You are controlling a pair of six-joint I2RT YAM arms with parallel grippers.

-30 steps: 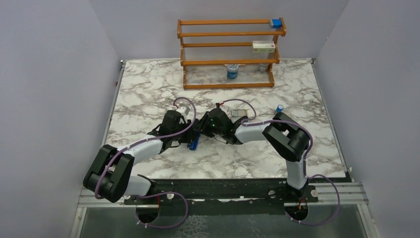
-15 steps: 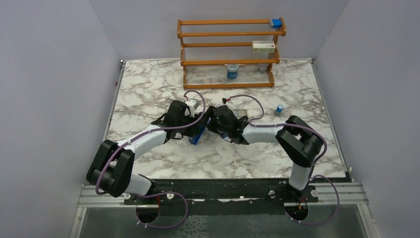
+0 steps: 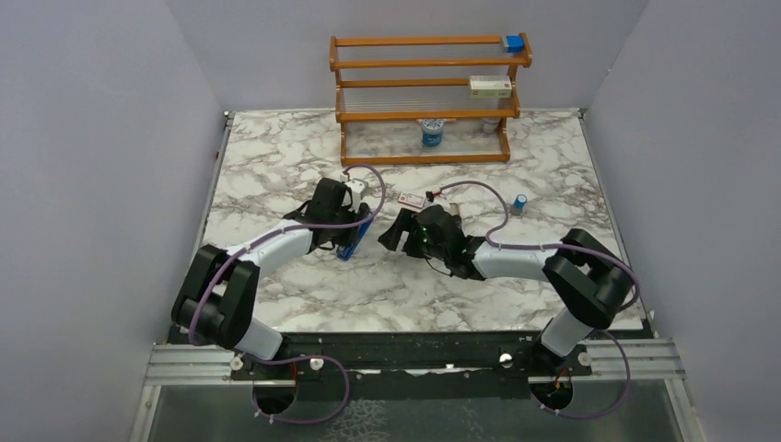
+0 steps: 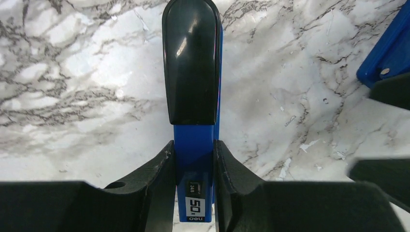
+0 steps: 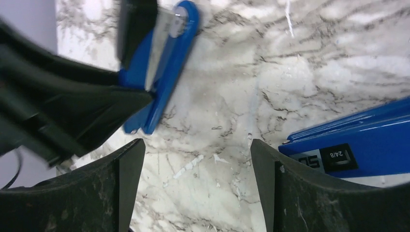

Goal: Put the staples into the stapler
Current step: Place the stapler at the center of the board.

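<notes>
My left gripper (image 4: 193,157) is shut on the stapler (image 4: 192,72), a long blue bar with a glossy black cap, held just above the marble table (image 3: 276,166). From above, the stapler (image 3: 353,243) pokes out under the left gripper (image 3: 355,230). A short way to its right, my right gripper (image 3: 394,236) stands open, with only marble between its jaws (image 5: 196,145). In the right wrist view the stapler (image 5: 169,53) shows its metal channel at the upper left, clamped in the black left gripper. A blue bar with a label (image 5: 348,145) crosses that view's right edge. The staples are out of view.
A small pink-and-white box (image 3: 412,198) lies just beyond the right gripper. A small blue cylinder (image 3: 520,203) stands further right. A wooden rack (image 3: 428,112) at the back carries a blue block (image 3: 513,41), a white box (image 3: 490,87) and a cup (image 3: 431,134).
The right gripper has opened wide and drawn away to the right of the stapler. The left arm has carried the stapler a little further from the near edge.
</notes>
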